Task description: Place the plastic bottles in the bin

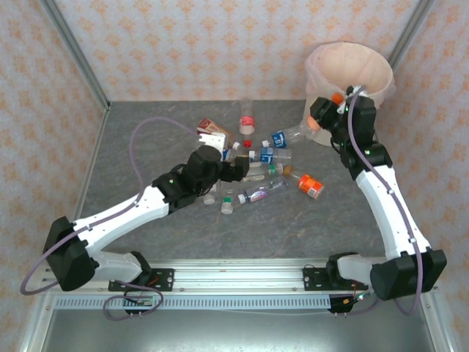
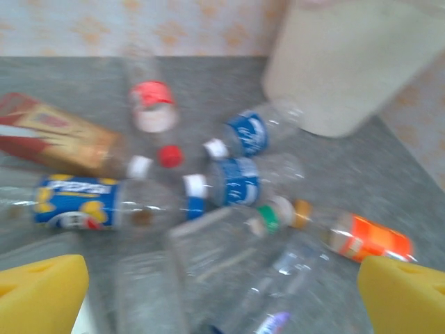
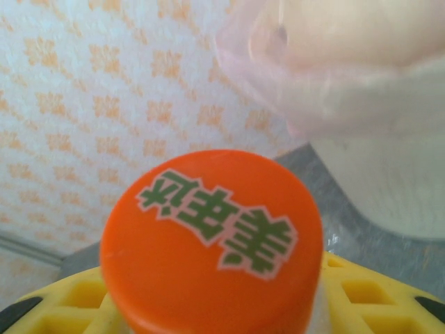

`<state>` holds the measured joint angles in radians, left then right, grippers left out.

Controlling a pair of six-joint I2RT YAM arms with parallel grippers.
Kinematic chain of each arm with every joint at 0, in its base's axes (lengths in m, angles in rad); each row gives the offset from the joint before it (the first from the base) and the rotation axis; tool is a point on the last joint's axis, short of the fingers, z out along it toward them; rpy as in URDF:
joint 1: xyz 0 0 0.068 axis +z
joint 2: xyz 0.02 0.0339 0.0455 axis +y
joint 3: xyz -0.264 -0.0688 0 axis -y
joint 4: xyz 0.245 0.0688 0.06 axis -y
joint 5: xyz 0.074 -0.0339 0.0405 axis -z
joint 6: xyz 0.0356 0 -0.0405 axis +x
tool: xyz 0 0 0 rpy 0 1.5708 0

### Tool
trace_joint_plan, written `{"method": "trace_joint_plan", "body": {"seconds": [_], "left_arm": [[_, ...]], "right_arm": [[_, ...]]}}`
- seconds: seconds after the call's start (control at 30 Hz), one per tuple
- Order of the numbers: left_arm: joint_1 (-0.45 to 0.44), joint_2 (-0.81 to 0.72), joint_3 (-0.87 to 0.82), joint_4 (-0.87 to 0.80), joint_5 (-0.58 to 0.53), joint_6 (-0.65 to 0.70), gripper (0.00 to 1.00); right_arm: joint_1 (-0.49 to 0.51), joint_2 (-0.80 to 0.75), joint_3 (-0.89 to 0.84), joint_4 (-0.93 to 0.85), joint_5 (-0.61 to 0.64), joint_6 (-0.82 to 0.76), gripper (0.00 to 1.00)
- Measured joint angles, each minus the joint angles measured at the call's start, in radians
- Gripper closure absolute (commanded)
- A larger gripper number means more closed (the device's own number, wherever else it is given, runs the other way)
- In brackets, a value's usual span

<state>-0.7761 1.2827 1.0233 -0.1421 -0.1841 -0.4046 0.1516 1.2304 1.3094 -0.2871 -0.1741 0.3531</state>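
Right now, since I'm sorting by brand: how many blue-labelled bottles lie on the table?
3. One blue-labelled bottle lies nearest the bin, a second blue-labelled bottle lies just in front of it, and a Pepsi bottle lies further left. Others may lie hidden.

Lab test booth, wallpapered panels (image 1: pixel 220 44), aluminium frame (image 1: pixel 73 48), grey tabletop (image 1: pixel 293 227)

Light level: bright, even, diffuse from above.
Shadows: soft, faint, on the grey mottled bench (image 1: pixel 293 220).
Glare: tiny highlights on the small clear plastic bottles (image 1: pixel 256 194).
Top view: sharp edge to edge.
Left wrist view: motion blur everywhere, bottle labels smeared, nearest bottles worst.
Right wrist view: orange-capped plastic bottle (image 3: pixel 212 240) very close, cap print readable, slightly soft; large round cream-white bin with pink bag (image 3: pixel 375 174) behind it out of focus, pale.
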Motion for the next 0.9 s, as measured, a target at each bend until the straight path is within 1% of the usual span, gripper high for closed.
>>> {"method": "trace_joint_plan", "body": {"seconds": [0.17,0.3,0.47,0.6,0.7,0.8,0.9], "left_arm": [[0.029,-0.052,-0.012,-0.114,-0.222,-0.106,0.0],[0.058,-0.077,-0.033,-0.2,-0.33,-0.188,0.0],[0.072,-0.103,-0.085,-0.266,-0.389,-0.253,0.0],[0.085,-0.125,-0.111,-0.291,-0.41,-0.286,0.0],[0.092,-0.146,-0.122,-0.297,-0.426,-0.301,0.0],[0.099,-0.164,-0.135,-0.3,-0.434,-0.314,0.0],[0.109,-0.174,-0.15,-0.309,-0.439,-0.335,0.0]], "right_arm": [[-0.005,0.101,0.159,0.073,0.101,-0.093,1.0],[-0.022,0.2,0.296,0.144,0.171,-0.15,1.0],[-0.051,0.36,0.473,0.184,0.265,-0.182,0.97],[-0.081,0.519,0.629,0.166,0.332,-0.182,0.93],[-0.103,0.651,0.795,0.084,0.359,-0.183,0.88],[-0.124,0.768,0.969,-0.037,0.366,-0.182,0.8],[-0.142,0.84,1.079,-0.153,0.365,-0.181,0.74]]}}
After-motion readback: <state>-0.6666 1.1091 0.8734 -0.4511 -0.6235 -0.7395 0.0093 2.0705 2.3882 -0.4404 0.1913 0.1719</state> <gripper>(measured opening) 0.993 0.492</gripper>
